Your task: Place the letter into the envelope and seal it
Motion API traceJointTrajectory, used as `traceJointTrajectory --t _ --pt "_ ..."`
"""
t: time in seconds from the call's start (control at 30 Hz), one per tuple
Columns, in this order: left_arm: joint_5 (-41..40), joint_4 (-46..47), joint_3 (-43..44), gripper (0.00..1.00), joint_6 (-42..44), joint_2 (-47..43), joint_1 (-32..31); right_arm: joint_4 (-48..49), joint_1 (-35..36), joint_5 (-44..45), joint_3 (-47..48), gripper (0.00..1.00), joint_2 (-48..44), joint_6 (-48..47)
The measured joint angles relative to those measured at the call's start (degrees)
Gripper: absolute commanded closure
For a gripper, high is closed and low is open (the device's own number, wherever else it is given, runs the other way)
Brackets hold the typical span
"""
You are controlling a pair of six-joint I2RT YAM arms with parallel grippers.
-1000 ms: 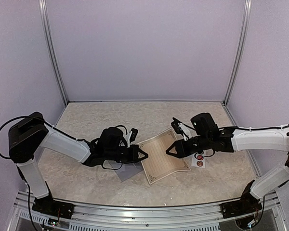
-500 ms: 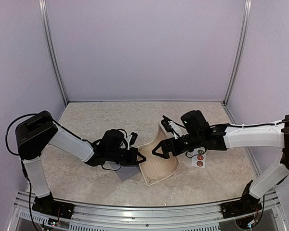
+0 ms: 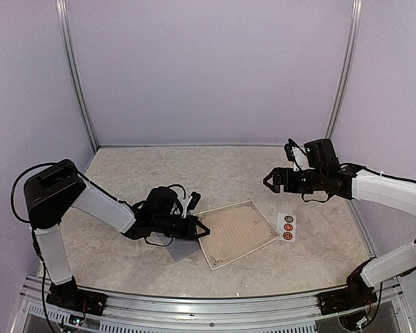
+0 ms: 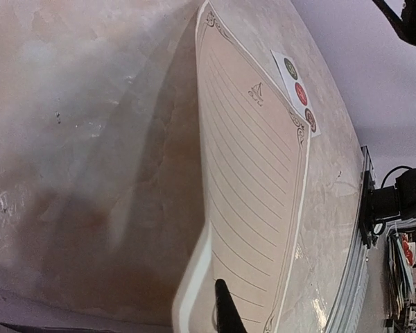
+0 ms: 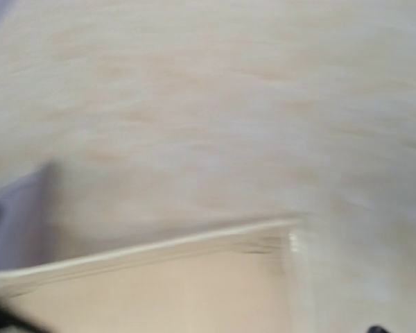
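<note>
The letter (image 3: 239,232), a cream lined sheet with an ornate border, lies flat on the table. My left gripper (image 3: 205,231) is shut on the letter's left corner. In the left wrist view one black fingertip (image 4: 224,298) rests on the letter (image 4: 256,173), whose near edge curls up there. The grey-blue envelope (image 3: 182,250) lies under the left gripper, mostly hidden by it. My right gripper (image 3: 269,180) hangs open above the table, up and right of the letter, holding nothing. The right wrist view is blurred and shows a corner of the letter (image 5: 159,298).
A small white strip with three round stickers (image 3: 287,227) lies just right of the letter and also shows in the left wrist view (image 4: 298,94). The metal rail (image 3: 208,305) runs along the near table edge. Walls close in the table on three sides.
My right gripper opened, let go of the letter and drew back up and to the right. The letter, bowed upward before, dropped flat. The left gripper stayed put.
</note>
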Motion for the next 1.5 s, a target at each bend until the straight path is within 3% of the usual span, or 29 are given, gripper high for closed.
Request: traceJointTrajectory --t 0.27,0.47,0.77,1.0,1.27,1.5 --pt "3.1 5.81 -4.59 1.0 2.54 -0.83 -0.02 -2.6 -10.93 -0.7 -5.66 0.06 0.22 -2.69" --pt "5.9 3.56 -5.05 1.0 7.78 -9.42 -1.62 -1.88 -15.34 -6.75 -8.85 0.05 0.48 -5.35" --pt "8.11 -11.74 3.87 1.0 17.84 -22.05 -5.9 2.6 -17.84 -15.52 -9.94 0.05 1.68 -7.5" --pt "10.49 -21.2 7.54 1.0 21.49 -26.51 -7.23 5.99 -19.91 -23.28 -9.94 0.05 5.16 -9.55" --pt "12.22 -25.27 9.92 1.0 22.47 -28.76 -8.28 10.23 -19.82 -36.11 -10.58 0.05 7.41 -11.8" --pt "13.33 -25.49 10.38 1.0 22.43 -29.14 -8.37 12.02 -17.53 -41.22 -10.8 0.06 8.15 -12.92"
